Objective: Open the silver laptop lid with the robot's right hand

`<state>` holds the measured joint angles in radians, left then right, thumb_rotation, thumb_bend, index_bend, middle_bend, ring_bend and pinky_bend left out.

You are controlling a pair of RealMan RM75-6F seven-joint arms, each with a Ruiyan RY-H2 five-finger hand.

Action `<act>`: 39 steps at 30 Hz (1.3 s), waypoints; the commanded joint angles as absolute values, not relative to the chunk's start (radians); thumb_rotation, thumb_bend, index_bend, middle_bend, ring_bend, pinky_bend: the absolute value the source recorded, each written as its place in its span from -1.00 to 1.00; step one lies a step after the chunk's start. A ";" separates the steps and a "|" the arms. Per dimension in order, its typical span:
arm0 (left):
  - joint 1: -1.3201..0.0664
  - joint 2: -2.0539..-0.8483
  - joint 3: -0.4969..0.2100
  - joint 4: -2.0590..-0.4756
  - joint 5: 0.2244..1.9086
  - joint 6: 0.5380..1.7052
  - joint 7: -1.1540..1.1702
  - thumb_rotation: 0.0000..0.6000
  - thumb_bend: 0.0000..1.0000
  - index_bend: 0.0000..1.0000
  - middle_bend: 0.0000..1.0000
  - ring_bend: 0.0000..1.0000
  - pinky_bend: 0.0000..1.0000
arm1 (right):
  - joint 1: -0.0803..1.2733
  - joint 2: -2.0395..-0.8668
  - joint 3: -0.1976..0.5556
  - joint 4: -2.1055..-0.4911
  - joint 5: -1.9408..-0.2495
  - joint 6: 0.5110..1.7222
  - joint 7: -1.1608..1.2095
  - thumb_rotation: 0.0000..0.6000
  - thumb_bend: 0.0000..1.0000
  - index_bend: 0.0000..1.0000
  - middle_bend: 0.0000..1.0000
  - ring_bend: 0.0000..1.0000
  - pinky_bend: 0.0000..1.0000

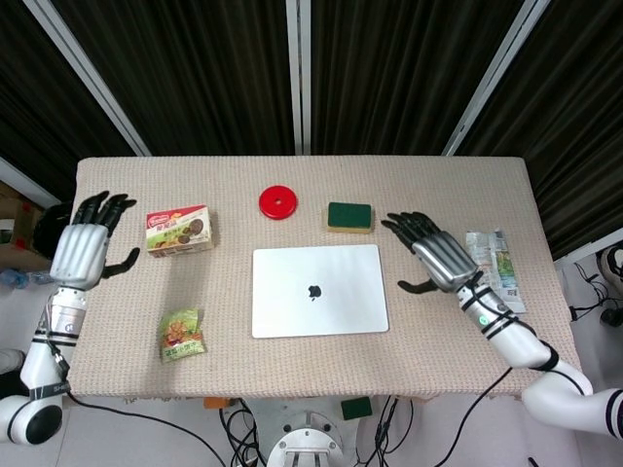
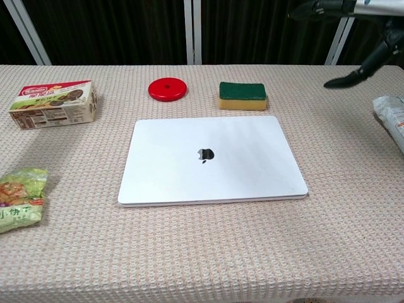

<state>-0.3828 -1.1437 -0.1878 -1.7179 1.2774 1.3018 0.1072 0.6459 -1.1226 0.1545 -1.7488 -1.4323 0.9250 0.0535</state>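
Observation:
The silver laptop (image 1: pixel 318 290) (image 2: pixel 211 160) lies closed and flat in the middle of the table, logo up. My right hand (image 1: pixel 430 255) hovers just right of the laptop's right edge, fingers spread and holding nothing; in the chest view only its fingertips (image 2: pixel 344 79) and upper edge show at the top right. My left hand (image 1: pixel 84 249) is open at the table's left edge, left of the snack box, holding nothing.
A red disc (image 1: pixel 277 202) and a green-and-yellow sponge (image 1: pixel 348 216) lie behind the laptop. A snack box (image 1: pixel 179 229) and a green snack packet (image 1: pixel 181 333) sit to the left. A silvery packet (image 1: pixel 494 268) lies at the right, beside my right hand.

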 commanded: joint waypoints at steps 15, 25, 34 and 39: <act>-0.140 -1.235 0.051 -1.789 1.580 1.568 0.190 1.00 -0.45 -0.67 -0.76 -0.94 -0.83 | 0.672 -1.513 0.049 -1.550 -1.567 0.890 -0.128 1.00 -0.61 -1.00 -1.00 -1.00 -1.00; -0.113 -1.263 0.044 -1.736 1.612 1.593 0.123 1.00 -0.44 -0.67 -0.76 -0.94 -0.83 | 0.746 -1.707 0.082 -1.397 -1.511 0.820 -0.170 1.00 -0.61 -1.00 -1.00 -1.00 -1.00; -0.098 -1.259 0.042 -1.716 1.635 1.602 0.114 1.00 -0.44 -0.67 -0.76 -0.94 -0.83 | 0.793 -1.776 0.113 -1.339 -1.460 0.787 -0.202 1.00 -0.62 -1.00 -1.00 -1.00 -1.00; -0.093 -1.257 0.041 -1.708 1.638 1.596 0.112 1.00 -0.44 -0.67 -0.76 -0.94 -0.83 | 0.810 -1.782 0.127 -1.329 -1.419 0.770 -0.244 1.00 -0.58 -1.00 -1.00 -1.00 -1.00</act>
